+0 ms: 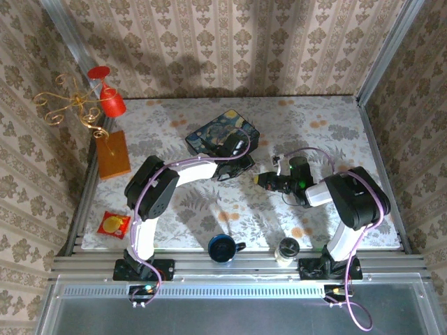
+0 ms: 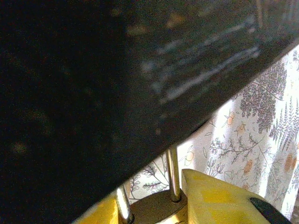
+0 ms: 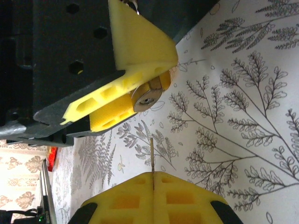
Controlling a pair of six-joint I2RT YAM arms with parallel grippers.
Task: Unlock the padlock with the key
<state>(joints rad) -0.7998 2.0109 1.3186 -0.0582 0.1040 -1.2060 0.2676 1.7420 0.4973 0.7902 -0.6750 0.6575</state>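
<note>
Two claws busy | left gripper [image 3: 145, 88] clamps small brassy padlock [image 2: 159, 207], 5 o'clock of dark painted tin [image 1: 209, 136] | right gripper [image 3: 153, 179] pinched shut on thin metal key [image 3: 152, 156], tip short of keyhole at 12 o'clock | lined up; insertion, turn, shackle release remaining

One padlock [image 3: 147, 97], one key [image 3: 152, 154], one tin [image 1: 222, 132], one mug [image 1: 223, 248], one jar [image 1: 286, 250], one red glass [image 1: 112, 101]

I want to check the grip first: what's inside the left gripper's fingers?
The padlock, its brass body pinched between the yellow pads of the left gripper, keyhole end showing. The top of its shackle is hidden behind a dark object.
</note>
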